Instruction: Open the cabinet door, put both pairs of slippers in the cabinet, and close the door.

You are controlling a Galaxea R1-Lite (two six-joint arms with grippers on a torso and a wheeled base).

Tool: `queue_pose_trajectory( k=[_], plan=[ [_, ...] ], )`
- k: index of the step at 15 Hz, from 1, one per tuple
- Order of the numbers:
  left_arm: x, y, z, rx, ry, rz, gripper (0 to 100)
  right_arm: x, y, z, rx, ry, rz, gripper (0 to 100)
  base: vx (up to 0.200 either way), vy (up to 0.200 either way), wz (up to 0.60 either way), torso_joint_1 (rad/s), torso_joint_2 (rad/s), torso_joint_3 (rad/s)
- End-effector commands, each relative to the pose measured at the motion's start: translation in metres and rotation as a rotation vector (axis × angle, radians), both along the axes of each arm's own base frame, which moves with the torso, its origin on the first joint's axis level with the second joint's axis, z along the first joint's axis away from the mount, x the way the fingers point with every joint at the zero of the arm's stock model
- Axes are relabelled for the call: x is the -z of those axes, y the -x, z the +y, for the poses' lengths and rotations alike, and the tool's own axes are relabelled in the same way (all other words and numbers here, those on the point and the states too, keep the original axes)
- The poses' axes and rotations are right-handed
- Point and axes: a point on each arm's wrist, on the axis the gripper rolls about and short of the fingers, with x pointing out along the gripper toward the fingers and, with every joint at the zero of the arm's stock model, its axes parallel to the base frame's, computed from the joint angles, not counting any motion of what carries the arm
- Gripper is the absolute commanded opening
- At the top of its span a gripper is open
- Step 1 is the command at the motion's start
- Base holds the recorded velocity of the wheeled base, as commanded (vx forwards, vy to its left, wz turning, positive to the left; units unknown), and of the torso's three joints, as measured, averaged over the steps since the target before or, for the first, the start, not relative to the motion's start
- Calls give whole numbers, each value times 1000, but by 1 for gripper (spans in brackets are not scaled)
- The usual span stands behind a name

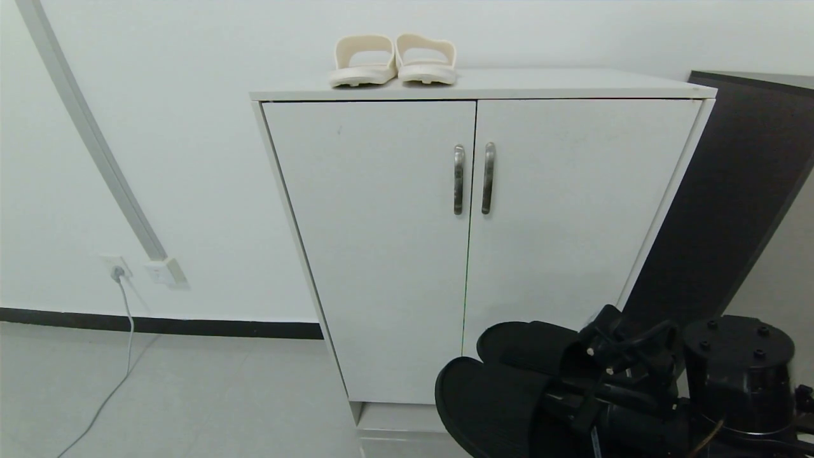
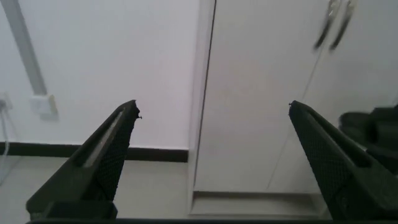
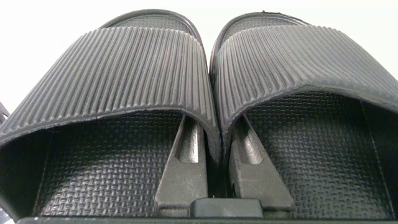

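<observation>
A white two-door cabinet (image 1: 381,267) stands against the wall with both doors shut, and its two metal handles (image 1: 458,179) meet at the middle. A cream pair of slippers (image 1: 394,62) rests on its top. My right gripper (image 1: 591,375), low at the front right, is shut on a black pair of slippers (image 1: 502,388). In the right wrist view its fingers (image 3: 186,168) run inside the black slippers (image 3: 124,74), pinching their inner straps together. My left gripper (image 2: 211,124) is open, pointing at the cabinet's (image 2: 261,93) left edge with nothing between its fingers.
A dark panel (image 1: 731,210) leans right of the cabinet. A wall socket (image 1: 116,267) with a grey cable sits low on the left wall, and a grey conduit (image 1: 82,127) runs diagonally above it. Bare floor lies left of the cabinet.
</observation>
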Motion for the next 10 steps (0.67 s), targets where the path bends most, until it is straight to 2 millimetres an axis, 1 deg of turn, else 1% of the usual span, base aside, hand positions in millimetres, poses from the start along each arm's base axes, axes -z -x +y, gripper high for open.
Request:
queue_pose_trajectory(
  k=[1, 3, 4, 5, 6, 8, 10],
  plan=[
    [-32, -28, -3, 132, 31, 144, 100, 2, -1, 1, -1, 5, 4, 0, 0, 0, 0, 0, 0, 0],
    [-41, -48, -4, 186, 31, 174, 100, 1, -1, 1, 1, -6, -5, 0, 0, 0, 0, 0, 0, 0],
    [-48, -63, -5, 203, 30, 181, 100, 1, 0, 0, -1, -5, -6, 0, 0, 0, 0, 0, 0, 0],
    [-52, -72, -6, 214, 28, 184, 100, 2, 0, 0, -1, -4, -5, 0, 0, 0, 0, 0, 0, 0],
    [-58, -91, -8, 260, 24, 184, 100, 2, 0, 0, 1, -9, -10, 0, 0, 0, 0, 0, 0, 0],
    [-64, -114, -12, 327, 20, 188, 100, 1, 0, 0, 2, -10, -12, 0, 0, 0, 0, 0, 0, 0],
    [-76, -137, -23, 401, 13, 186, 100, 2, 0, 0, 4, -7, -10, 0, 0, 0, 0, 0, 0, 0]
  ],
)
